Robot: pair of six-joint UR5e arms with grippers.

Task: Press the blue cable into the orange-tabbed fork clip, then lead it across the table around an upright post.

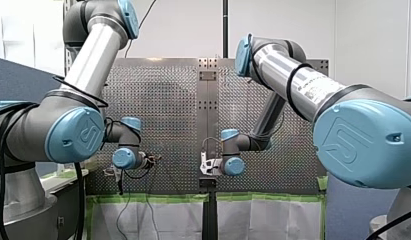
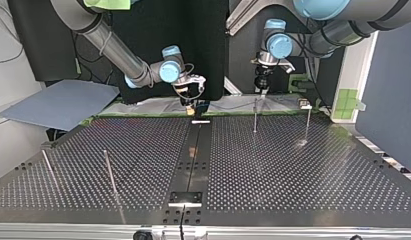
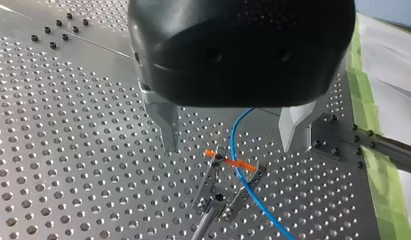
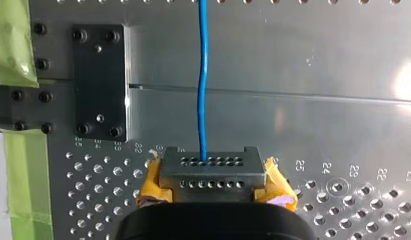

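Note:
In the left wrist view the blue cable (image 3: 236, 131) runs down between my left gripper's (image 3: 230, 149) two metal fingers, which stand wide apart and open, touching nothing. Just under them the cable crosses the orange tabs (image 3: 244, 165) of the metal fork clip (image 3: 218, 199), between its two prongs; how deep it sits I cannot tell. In the right wrist view my right gripper (image 4: 211, 167), with yellow pads (image 4: 275, 186), is shut on a metal block with the blue cable (image 4: 202, 100), which leads straight ahead over the table's middle seam. In the top view my left gripper (image 2: 263, 84) hangs above a post (image 2: 255, 115).
Thin upright posts stand on the perforated table: two at the top view's far right (image 2: 308, 122) and two at its near left (image 2: 109, 170). A black plate (image 4: 99, 82) is bolted across the seam. Green tape (image 3: 380, 170) lines the table edge. A grey-blue sheet (image 2: 58, 102) lies off the table.

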